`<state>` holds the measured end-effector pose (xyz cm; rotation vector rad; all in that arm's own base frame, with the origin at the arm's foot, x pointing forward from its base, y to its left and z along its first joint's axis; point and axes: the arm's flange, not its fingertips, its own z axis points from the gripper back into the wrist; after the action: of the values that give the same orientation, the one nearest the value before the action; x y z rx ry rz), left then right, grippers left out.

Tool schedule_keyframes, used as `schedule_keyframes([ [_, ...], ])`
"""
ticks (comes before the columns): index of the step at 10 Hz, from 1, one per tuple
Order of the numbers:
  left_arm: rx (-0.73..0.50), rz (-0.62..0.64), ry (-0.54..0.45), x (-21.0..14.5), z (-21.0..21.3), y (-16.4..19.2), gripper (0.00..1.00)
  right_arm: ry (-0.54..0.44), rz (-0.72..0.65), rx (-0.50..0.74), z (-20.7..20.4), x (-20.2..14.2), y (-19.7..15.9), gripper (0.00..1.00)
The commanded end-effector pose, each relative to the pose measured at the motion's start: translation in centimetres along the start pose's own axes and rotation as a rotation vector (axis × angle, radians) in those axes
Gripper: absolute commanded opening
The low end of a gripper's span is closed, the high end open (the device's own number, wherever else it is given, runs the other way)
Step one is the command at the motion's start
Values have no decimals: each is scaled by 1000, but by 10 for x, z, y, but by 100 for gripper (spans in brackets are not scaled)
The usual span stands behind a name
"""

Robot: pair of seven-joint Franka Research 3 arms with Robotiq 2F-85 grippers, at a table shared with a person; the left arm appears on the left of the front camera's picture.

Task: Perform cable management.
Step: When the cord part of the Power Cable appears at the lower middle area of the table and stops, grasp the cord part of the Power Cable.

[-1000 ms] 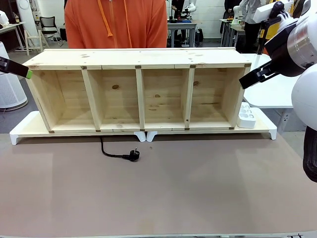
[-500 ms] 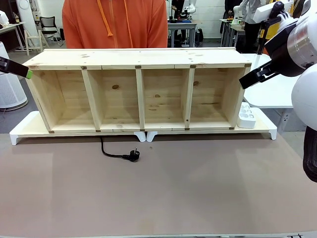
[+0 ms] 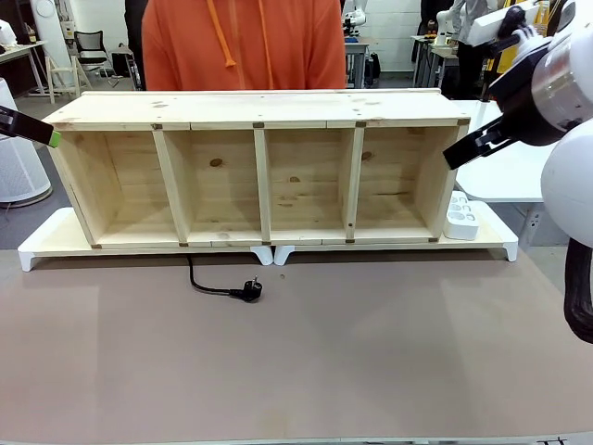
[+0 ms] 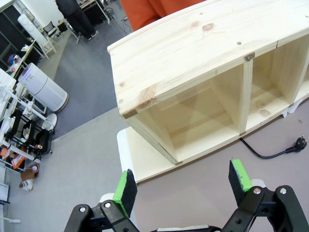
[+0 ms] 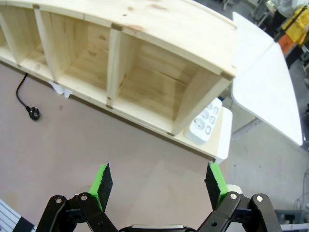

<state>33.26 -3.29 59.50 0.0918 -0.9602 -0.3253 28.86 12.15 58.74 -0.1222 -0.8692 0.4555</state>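
Front view: person point(image 3: 243, 42) shifted right, cable point(image 3: 246, 292) unmoved; left fingers point(image 4: 126, 187) and right fingers point(image 5: 102, 181) spread wide.

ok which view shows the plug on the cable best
The front view: the plug lies unobstructed on the table before the shelf, cable trailing behind. The left wrist view catches it at its right edge; the right wrist view shows it small, far left.

Thin black cable point(image 3: 208, 288), curved flat on table; plug end rightward
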Motion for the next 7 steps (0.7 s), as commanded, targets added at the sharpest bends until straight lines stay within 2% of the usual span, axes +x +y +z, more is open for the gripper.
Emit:
schedule_keyframes([
  [1, 3, 0, -5, 0, -2, 0, 100, 20, 72, 64, -19, 22, 13, 100],
  [3, 3, 0, -5, 0, -2, 0, 100, 50, 134, 123, -36, 37, 30, 100],
  [7, 3, 0, -5, 0, -2, 0, 100, 147, 340, 377, -83, 68, 79, 100],
])
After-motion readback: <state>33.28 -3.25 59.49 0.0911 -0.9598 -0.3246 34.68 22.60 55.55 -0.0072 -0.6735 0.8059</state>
